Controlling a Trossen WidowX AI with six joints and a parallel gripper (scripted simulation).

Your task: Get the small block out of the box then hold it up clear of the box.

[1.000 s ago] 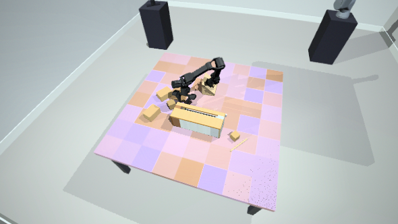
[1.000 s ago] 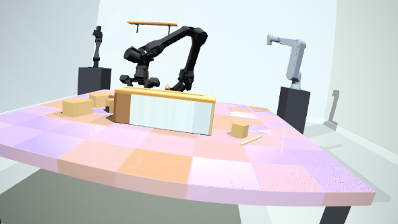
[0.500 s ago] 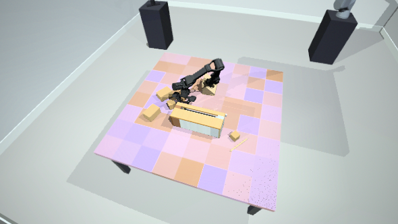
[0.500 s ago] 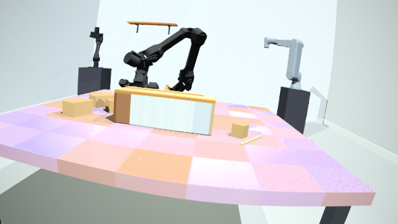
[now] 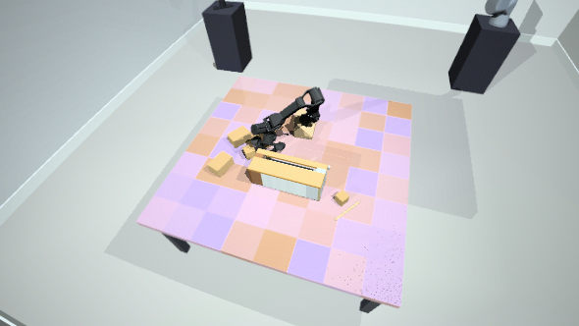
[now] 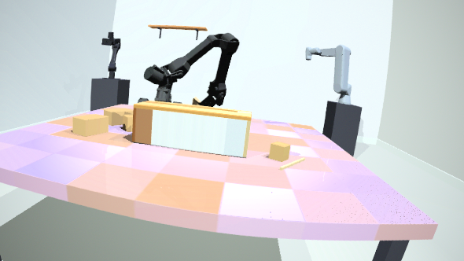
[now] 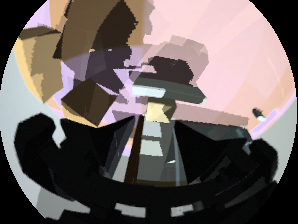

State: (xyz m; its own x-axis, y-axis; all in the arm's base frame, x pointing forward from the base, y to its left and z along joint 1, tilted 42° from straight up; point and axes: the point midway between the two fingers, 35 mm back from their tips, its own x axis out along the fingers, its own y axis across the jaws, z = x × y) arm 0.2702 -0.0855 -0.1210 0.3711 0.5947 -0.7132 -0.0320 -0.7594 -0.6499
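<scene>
The gripper hangs low behind the box, jaws spread and empty (the block inside is hidden from every view).

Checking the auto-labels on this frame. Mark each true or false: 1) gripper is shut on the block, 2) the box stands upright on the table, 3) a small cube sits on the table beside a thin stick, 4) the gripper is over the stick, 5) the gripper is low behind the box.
1) False. The gripper is open and holds nothing.
2) True. The box stands upright on the table.
3) True. A small cube sits just next to a thin stick, near one end of the box.
4) False. The gripper is at the far side of the box, toward the opposite end from the stick.
5) True. In the exterior view it dips behind the box's top edge, beside some loose blocks.
</scene>
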